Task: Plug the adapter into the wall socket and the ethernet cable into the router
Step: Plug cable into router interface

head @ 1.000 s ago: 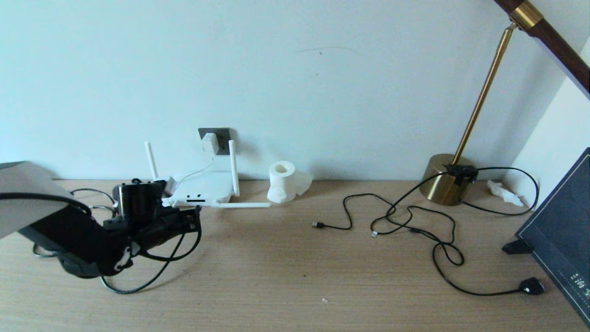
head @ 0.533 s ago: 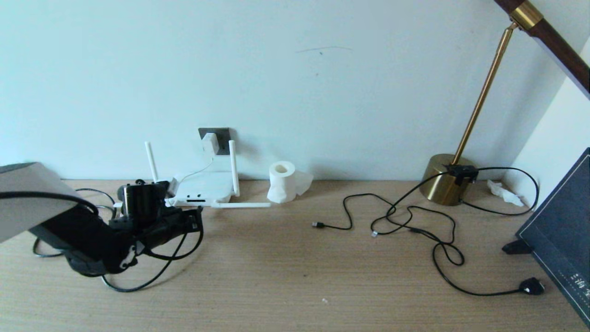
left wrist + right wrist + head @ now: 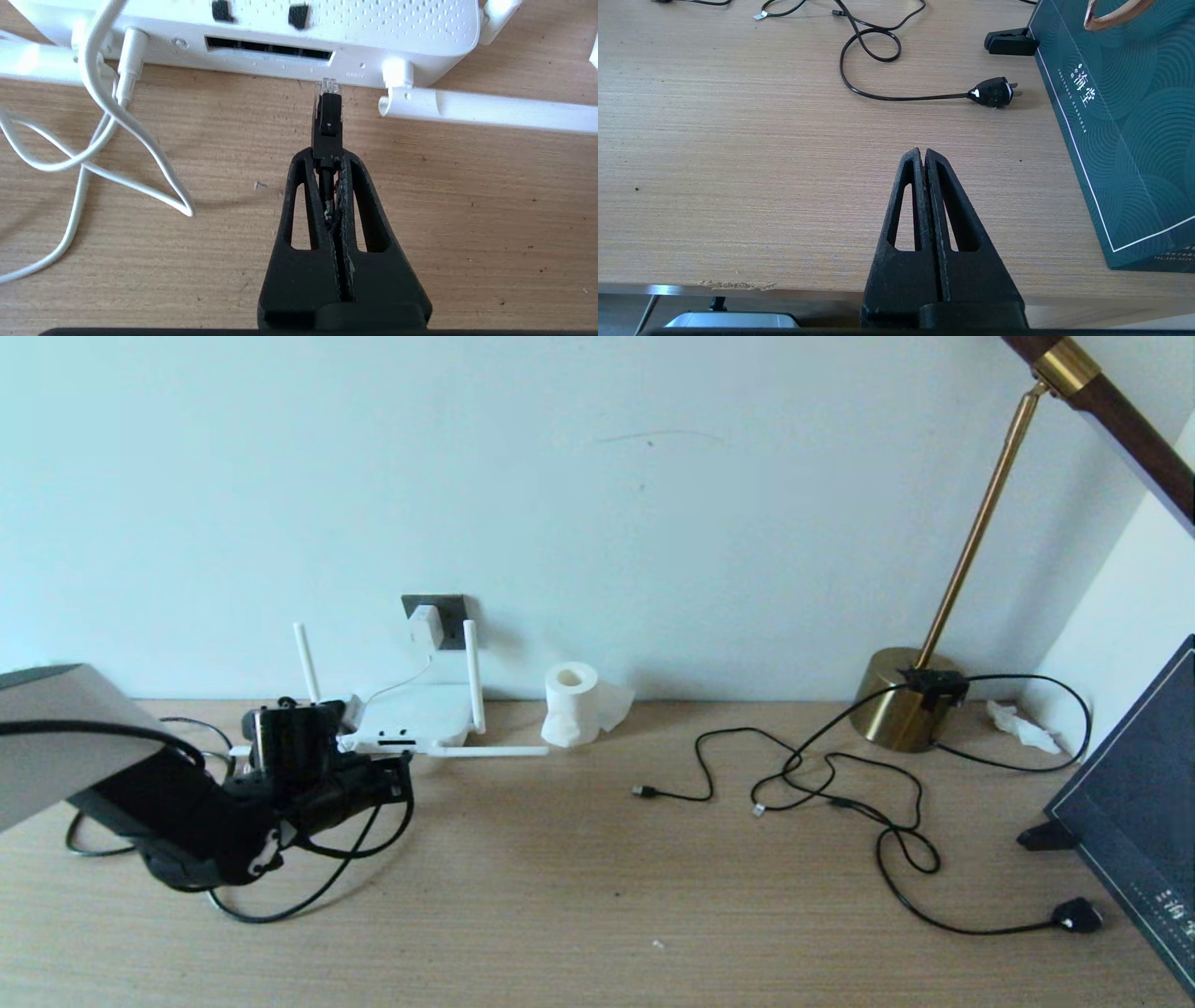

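Wooden desk [image 3: 579, 859]; left tool [image 3: 329, 156] clamped on ethernet cable [image 3: 328, 121], edged nearer router [image 3: 373, 28]; right tool [image 3: 924, 156] together

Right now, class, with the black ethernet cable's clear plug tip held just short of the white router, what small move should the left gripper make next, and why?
Probably a slight sideways shift toward the dark port slot, then a push in. The left gripper is shut on the black ethernet cable, and its clear tip sits near the flat white router at the slot's end, not squarely in front of an opening.
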`<state>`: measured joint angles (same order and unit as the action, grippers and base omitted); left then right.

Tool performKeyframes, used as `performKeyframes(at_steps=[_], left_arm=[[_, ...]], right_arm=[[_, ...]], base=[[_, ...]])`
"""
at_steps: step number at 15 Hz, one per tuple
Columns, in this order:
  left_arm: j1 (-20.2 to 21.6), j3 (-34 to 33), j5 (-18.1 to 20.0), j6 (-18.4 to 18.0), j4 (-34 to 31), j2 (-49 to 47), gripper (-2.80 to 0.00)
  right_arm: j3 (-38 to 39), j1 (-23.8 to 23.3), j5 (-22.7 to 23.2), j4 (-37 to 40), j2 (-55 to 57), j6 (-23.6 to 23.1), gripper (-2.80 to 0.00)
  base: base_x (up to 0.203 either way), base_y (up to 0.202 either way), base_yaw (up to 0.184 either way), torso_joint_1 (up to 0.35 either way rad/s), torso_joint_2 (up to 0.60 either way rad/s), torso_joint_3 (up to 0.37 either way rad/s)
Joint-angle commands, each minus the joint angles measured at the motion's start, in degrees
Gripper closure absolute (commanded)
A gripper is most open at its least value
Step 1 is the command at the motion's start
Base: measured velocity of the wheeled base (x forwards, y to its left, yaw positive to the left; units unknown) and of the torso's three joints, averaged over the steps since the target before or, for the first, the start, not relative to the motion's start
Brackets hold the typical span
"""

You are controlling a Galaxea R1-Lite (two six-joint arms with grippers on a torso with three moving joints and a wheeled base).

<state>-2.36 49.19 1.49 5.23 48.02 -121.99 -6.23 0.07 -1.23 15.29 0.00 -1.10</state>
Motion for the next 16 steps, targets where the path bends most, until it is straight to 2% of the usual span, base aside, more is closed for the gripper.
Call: performKeyframes(at_steps=[1, 16], left_arm=[[0.1, 0.2, 0.0, 0.0, 0.2, -0.1, 0.00], [0.3, 0.5, 0.1, 0.0, 0.2, -0.5, 0.00]], right_arm=[[0.0, 0.0, 0.0, 0.1, 0.1, 0.0, 0.00], [0.0, 0.0, 0.0, 0.1, 0.1, 0.0, 0.00]], base=[[0.000, 0.000, 0.000, 0.000, 0.00, 0.000], [0.000, 0.000, 0.000, 0.000, 0.00, 0.000]])
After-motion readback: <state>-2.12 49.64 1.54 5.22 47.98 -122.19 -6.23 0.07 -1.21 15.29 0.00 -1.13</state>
